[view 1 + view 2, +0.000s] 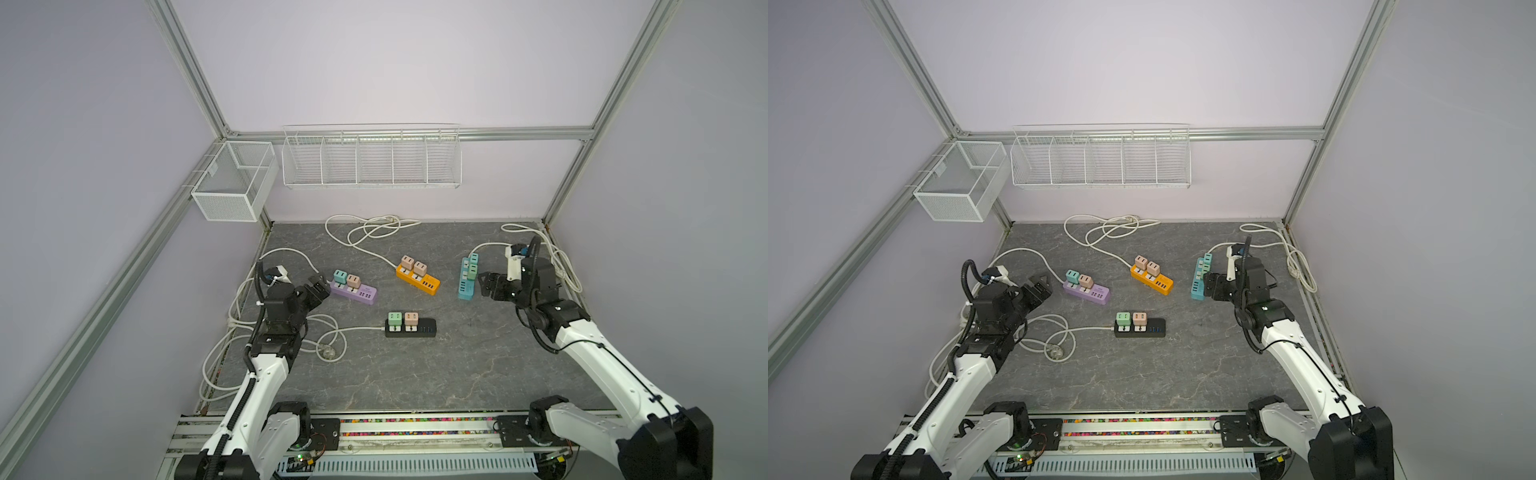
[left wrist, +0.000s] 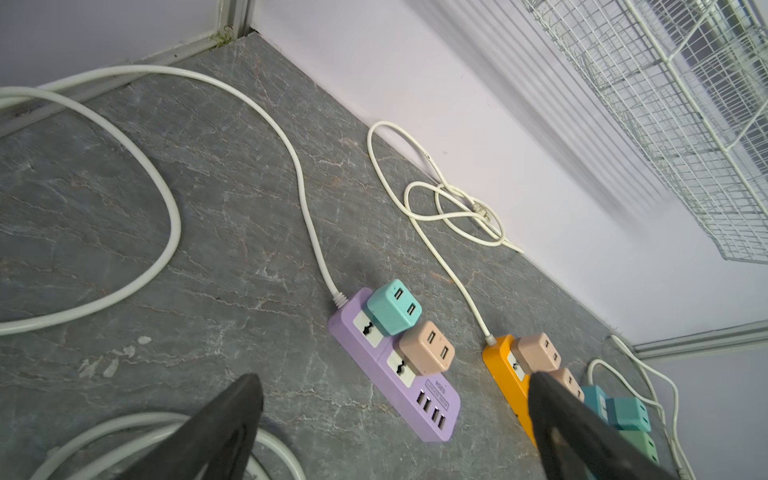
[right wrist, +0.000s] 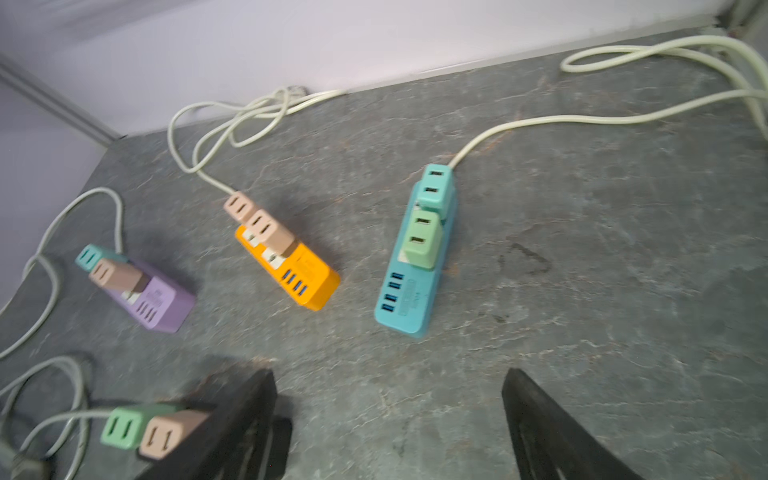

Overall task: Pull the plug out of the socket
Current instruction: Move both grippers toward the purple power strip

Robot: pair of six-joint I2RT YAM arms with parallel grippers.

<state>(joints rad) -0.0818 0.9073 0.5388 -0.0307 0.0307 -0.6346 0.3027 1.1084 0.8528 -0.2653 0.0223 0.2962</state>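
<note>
Four power strips lie on the grey table, each with two cube plugs pushed into its sockets. The purple strip [image 1: 360,293] carries a teal plug [image 2: 394,306] and a pink plug [image 2: 427,348]. My left gripper [image 1: 322,289] hovers open just left of its cable end, holding nothing. The blue strip [image 1: 466,287] holds a teal plug [image 3: 434,187] and a green plug [image 3: 420,239]. My right gripper [image 1: 484,284] stands open just right of it, empty. The orange strip [image 1: 420,282] lies between those two, and the black strip [image 1: 417,330] sits nearer the front.
White cables loop along the back wall [image 1: 365,228], down the left edge [image 1: 232,332] and in the right corner [image 1: 561,266]. A coiled cable with a plug [image 1: 328,353] lies by the left arm. A wire rack [image 1: 372,158] and a mesh box [image 1: 232,183] hang on the walls.
</note>
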